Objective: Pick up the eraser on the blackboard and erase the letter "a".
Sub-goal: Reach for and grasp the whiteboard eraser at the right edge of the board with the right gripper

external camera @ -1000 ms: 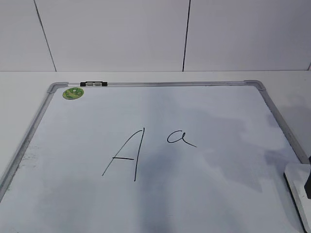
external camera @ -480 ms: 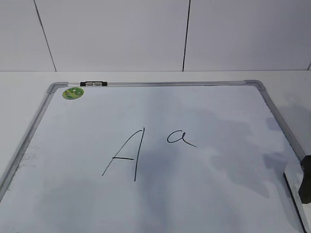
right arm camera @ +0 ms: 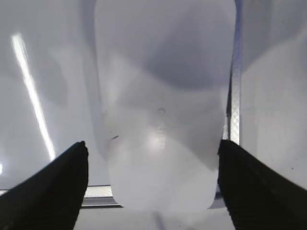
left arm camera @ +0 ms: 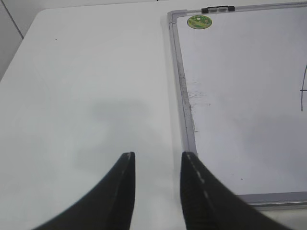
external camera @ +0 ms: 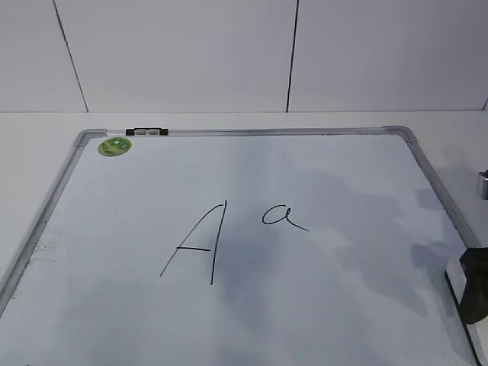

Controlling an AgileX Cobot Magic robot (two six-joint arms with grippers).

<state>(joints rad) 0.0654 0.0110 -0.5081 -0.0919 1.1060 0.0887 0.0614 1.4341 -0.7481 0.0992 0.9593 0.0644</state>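
While the blackboard (external camera: 358, 229) lies flat on the white table (left arm camera: 86, 86), I see my right gripper (right arm camera: 153, 148) spread wide over the eraser (right arm camera: 160, 120), one dark finger on each side of the white block and neither pad touching it. From the right wrist view the eraser sits on the board's near right corner, its long side running alongside the silver frame rail, with a small grey mark on its glossy top. In the exterior view only a sliver of that eraser (external camera: 460, 293) shows at the lower right edge, largely covered by a dark finger of the right gripper (external camera: 476, 293). The letter "a" (external camera: 284, 216) stands intact near the middle of the board, just to the right of the big capital "A" (external camera: 197, 242) and well apart from the eraser. A round green sticker (external camera: 114, 146) sits in the far left corner, beside a small black-and-silver clip (external camera: 147, 132) on the top rail. My left gripper (left arm camera: 157, 165) hangs over bare table just outside the board's left frame, its fingers parted by a narrow gap and holding nothing.
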